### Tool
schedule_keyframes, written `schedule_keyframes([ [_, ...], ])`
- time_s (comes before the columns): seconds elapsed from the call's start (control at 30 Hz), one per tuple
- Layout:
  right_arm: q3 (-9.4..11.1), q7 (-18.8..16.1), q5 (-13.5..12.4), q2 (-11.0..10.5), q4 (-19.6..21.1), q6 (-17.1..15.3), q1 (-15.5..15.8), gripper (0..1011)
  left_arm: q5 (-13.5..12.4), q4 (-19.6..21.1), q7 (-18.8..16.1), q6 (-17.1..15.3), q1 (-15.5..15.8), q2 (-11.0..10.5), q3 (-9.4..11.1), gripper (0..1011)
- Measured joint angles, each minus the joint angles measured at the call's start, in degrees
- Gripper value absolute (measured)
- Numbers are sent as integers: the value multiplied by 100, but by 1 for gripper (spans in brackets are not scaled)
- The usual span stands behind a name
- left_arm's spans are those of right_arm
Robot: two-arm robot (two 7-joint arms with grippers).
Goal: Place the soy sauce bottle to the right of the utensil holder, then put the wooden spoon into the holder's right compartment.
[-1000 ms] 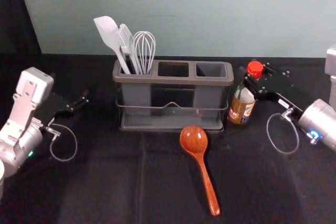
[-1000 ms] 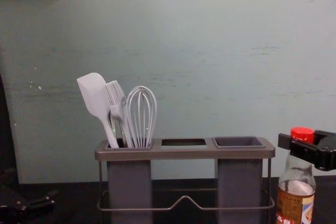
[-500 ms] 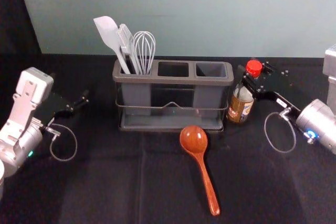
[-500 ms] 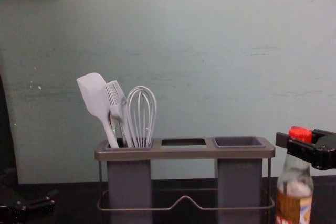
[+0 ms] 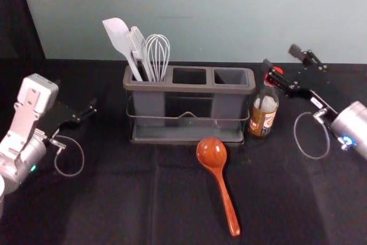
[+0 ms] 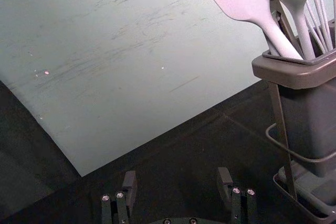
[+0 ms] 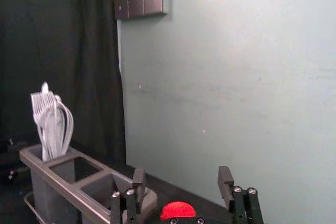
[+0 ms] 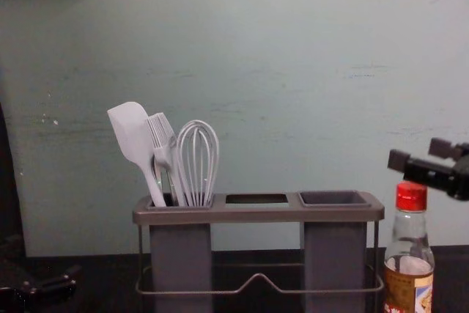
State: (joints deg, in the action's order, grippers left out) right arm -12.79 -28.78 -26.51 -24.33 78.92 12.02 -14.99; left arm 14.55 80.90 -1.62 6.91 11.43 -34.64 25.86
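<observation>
Upright beside the right end of the utensil holder [image 5: 189, 87] stands the soy sauce bottle [image 5: 264, 113], its red cap [image 8: 411, 196] clear in the chest view. My right gripper [image 5: 281, 64] is open just above the cap, and in the right wrist view the cap [image 7: 178, 210] lies low between the spread fingers of that gripper [image 7: 181, 184]. The wooden spoon [image 5: 212, 154] lies in front of the holder, bowl toward it and handle toward me. My left gripper [image 5: 77, 113] stays parked left of the holder, open in its wrist view [image 6: 177, 184].
A white spatula [image 5: 120, 41], a brush [image 5: 137, 47] and a whisk [image 5: 157, 55] stand in the holder's left compartment. Behind the black table [image 5: 114, 199] rises a pale wall [image 5: 229, 15]. A black curtain [image 5: 20, 24] hangs at the far left.
My right gripper has let go of the bottle and risen above its cap. The bottle stays beside the holder, having shifted slightly toward it earlier. The left arm and spoon have not moved.
</observation>
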Motion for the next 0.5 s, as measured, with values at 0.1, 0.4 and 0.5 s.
schedule_keyframes([
  [0.1,100,108,-7,-69,370,-29,221,954,0,0,0,0,0,0,0,1005],
  [0.4,282,316,132,-370,1494,-215,1047,1002,0,0,0,0,0,0,0,1005],
  [0.5,286,321,191,-472,1801,-257,1329,1002,0,0,0,0,0,-1,0,1005],
])
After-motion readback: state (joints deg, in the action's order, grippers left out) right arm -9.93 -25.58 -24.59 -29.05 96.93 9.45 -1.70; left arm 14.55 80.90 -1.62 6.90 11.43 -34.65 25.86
